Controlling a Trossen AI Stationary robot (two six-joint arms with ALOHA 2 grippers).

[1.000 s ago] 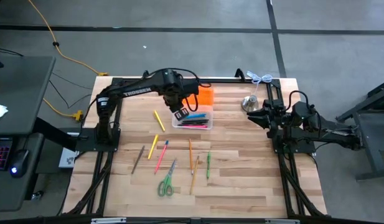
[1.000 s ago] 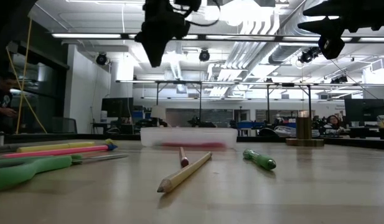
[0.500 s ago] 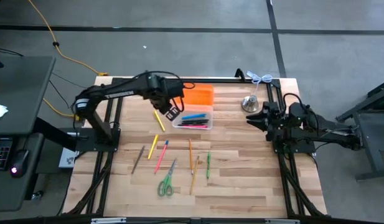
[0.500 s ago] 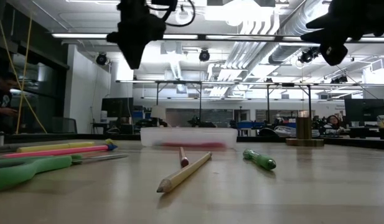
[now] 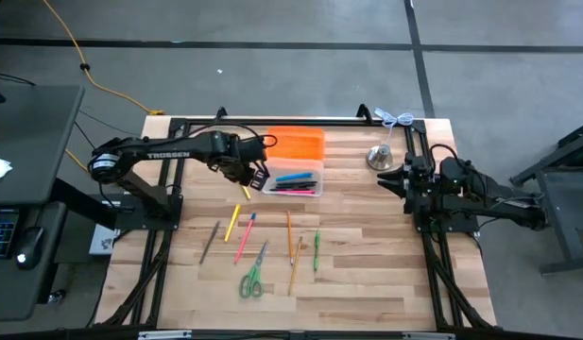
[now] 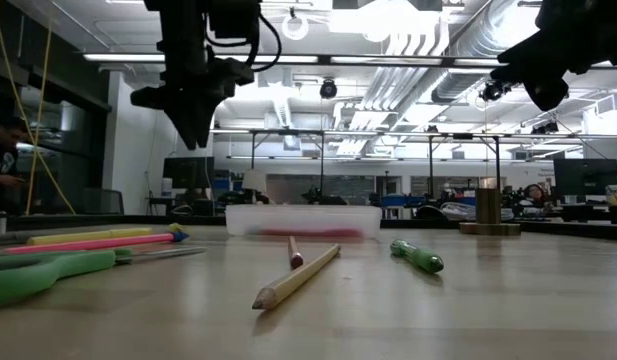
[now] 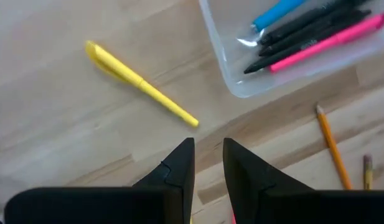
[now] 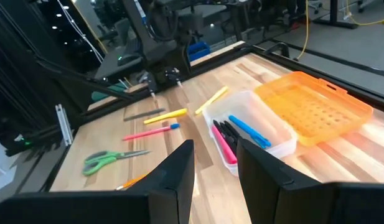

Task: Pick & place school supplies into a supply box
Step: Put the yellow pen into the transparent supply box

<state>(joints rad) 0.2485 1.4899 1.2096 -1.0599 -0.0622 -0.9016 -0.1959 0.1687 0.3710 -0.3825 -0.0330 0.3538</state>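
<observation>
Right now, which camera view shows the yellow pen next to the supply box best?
The left wrist view: the yellow pen lies whole and large on bare wood beside the supply box. The high view shows it partly under the left arm; the right wrist view shows it small; the low view does not clearly show it.

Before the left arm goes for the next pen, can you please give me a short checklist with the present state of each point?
1. Left gripper empty, fingers apart: ok.
2. Yellow pen lies free on the table, beside the supply box: ok.
3. Box lid open: ok.
4. Room left in the box beside the pens: ok.
5. Right gripper waits at the table's right edge, clear of the path: ok.
6. Left gripper centred over the yellow pen: not ok.
</observation>
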